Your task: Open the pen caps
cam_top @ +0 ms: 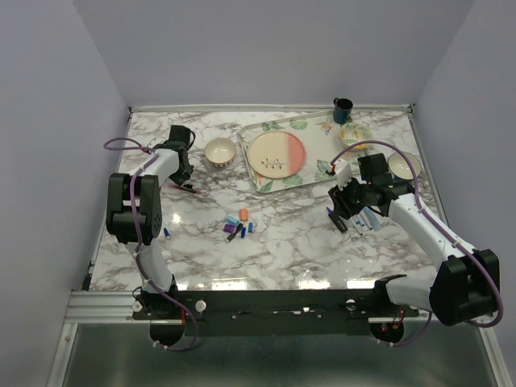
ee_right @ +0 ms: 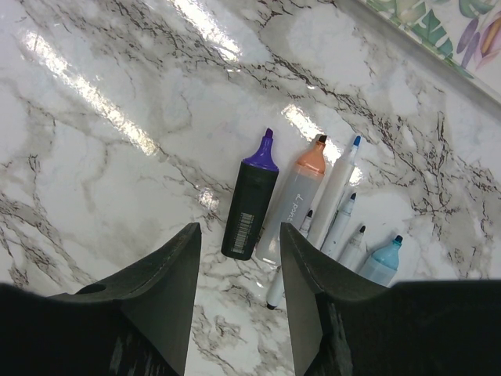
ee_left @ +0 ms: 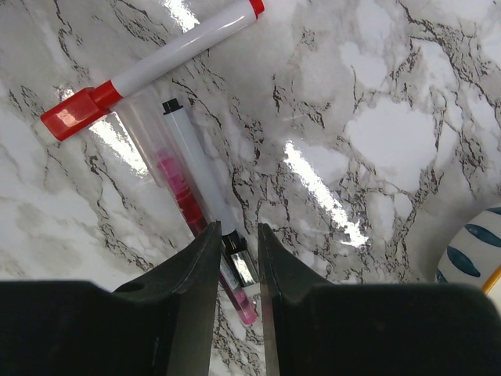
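Though left gripper gapes, pen possibly touching

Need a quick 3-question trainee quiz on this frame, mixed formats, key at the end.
1. True or false: the red marker is capped.
2. The loose caps lie on the table at its: A near-left corner; B middle; C far edge.
3. Fill in: the right end effector is ___, holding nothing.
Key: 1 true; 2 B; 3 open.
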Motion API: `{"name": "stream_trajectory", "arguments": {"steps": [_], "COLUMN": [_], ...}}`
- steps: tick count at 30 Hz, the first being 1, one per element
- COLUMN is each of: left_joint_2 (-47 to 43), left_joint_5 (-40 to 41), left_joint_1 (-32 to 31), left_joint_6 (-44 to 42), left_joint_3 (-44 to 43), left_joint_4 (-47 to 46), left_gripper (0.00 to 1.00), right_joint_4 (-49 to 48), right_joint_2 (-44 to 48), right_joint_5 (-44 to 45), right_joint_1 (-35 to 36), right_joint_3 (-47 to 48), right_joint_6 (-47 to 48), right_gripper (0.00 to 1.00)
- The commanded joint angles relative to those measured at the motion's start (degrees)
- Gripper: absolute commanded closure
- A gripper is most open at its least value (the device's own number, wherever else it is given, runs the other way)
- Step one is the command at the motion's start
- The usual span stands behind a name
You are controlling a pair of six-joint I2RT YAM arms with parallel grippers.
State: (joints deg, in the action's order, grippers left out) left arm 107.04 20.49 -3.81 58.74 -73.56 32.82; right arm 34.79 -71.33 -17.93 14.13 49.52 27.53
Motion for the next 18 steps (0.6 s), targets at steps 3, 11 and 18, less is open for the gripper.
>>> {"name": "stream_trajectory", "arguments": {"steps": [3, 11, 18], "left_joint_2": [0.62, 1.94, 2.29], "left_joint_5": [-0.19, -0.45, -0.45], "left_joint_1": [0.47, 0.91, 1.00], "left_joint_6": [-0.03, -0.82, -0.91], "left_joint_3": [-0.36, -0.71, -0.27], "left_joint_4": [0.58, 0.41, 0.05], "left_gripper": [0.66, 0.66, 0.66], "right_joint_4": [1.07, 1.07, 1.07], "right_joint_2": [0.40, 0.49, 0.40], "right_joint_5": [-1.23, -1.23, -1.23], "right_joint_1": [-0.33, -0.33, -0.33], "right_joint_3": [0.32, 0.23, 0.32], "right_joint_6": [0.68, 0.68, 0.77], "right_gripper": [0.48, 0.48, 0.48]}}
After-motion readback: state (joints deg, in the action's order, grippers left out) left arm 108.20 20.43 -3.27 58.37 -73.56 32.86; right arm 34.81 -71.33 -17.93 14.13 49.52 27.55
